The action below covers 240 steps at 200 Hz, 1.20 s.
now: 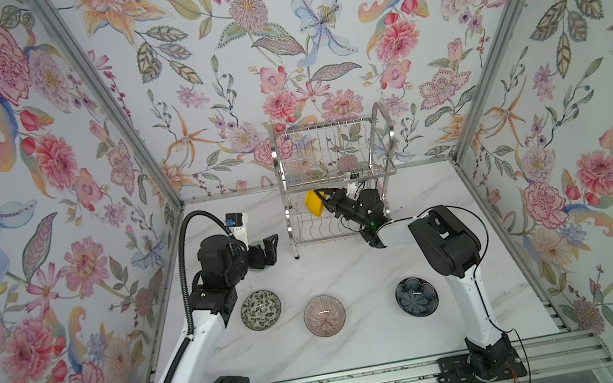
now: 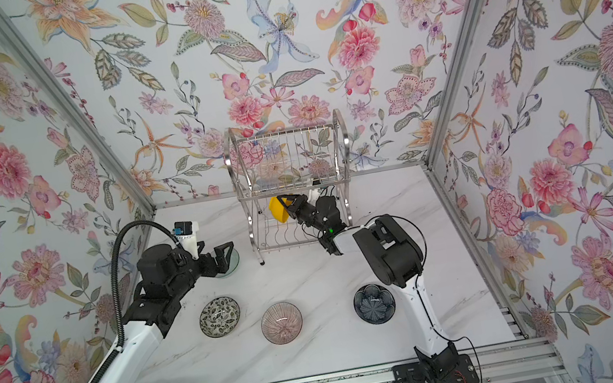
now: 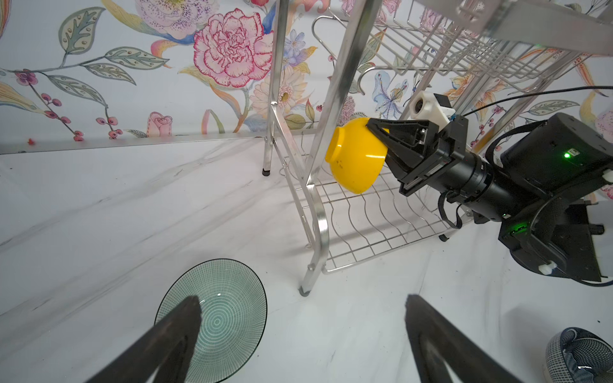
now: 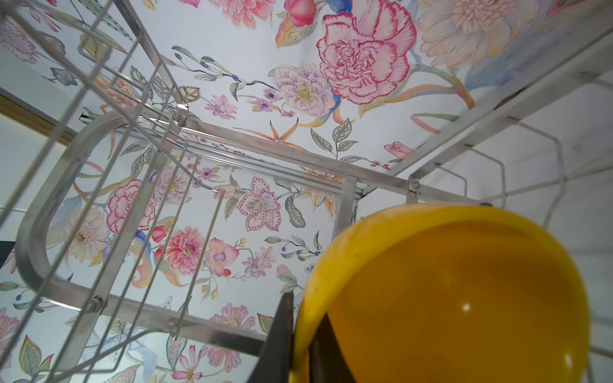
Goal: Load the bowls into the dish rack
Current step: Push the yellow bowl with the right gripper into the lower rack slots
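Marble table [image 1: 364, 343]: right jaws pinch yellow bowl [image 1: 313, 204].

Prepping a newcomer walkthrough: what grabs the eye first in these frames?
First, the bright yellow bowl, pinched at its rim by the right gripper and tipped on its side above the lower shelf of the dish rack at the back of the table. Next, the loud floral wallpaper on all three walls. Then the row near the front: a speckled bowl, a pink bowl and a navy bowl.
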Available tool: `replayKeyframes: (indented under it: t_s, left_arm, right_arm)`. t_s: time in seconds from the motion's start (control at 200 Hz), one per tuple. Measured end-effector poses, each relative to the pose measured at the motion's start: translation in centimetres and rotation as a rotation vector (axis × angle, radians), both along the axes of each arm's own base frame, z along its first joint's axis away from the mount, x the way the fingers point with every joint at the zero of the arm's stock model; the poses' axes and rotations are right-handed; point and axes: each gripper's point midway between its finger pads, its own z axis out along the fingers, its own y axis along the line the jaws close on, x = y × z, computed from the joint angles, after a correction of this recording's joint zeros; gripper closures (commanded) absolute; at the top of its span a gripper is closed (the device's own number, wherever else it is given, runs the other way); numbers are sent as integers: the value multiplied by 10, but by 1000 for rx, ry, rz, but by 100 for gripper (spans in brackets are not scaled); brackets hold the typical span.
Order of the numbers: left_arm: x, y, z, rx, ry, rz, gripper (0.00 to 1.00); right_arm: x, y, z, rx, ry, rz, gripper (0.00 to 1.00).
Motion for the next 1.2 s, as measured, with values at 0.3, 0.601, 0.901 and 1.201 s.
replayKeyframes:
  t_s: [0.3,0.601,0.901,1.201]
  left_arm:
    - [0,-4,-4,0,12,-22,3]
    - [1,-5,-7,2,21,-31,3]
    - [0,-8,-8,-1,24,-49,3]
    - [0,-9,-10,-2,30,-53,3]
  right_arm:
    - [7,16,11,28,-29,77,89]
    - [14,28,-7,16,0,137,89]
    - [22,37,13,32,-40,184,89]
    - [30,44,-1,19,-26,213,89]
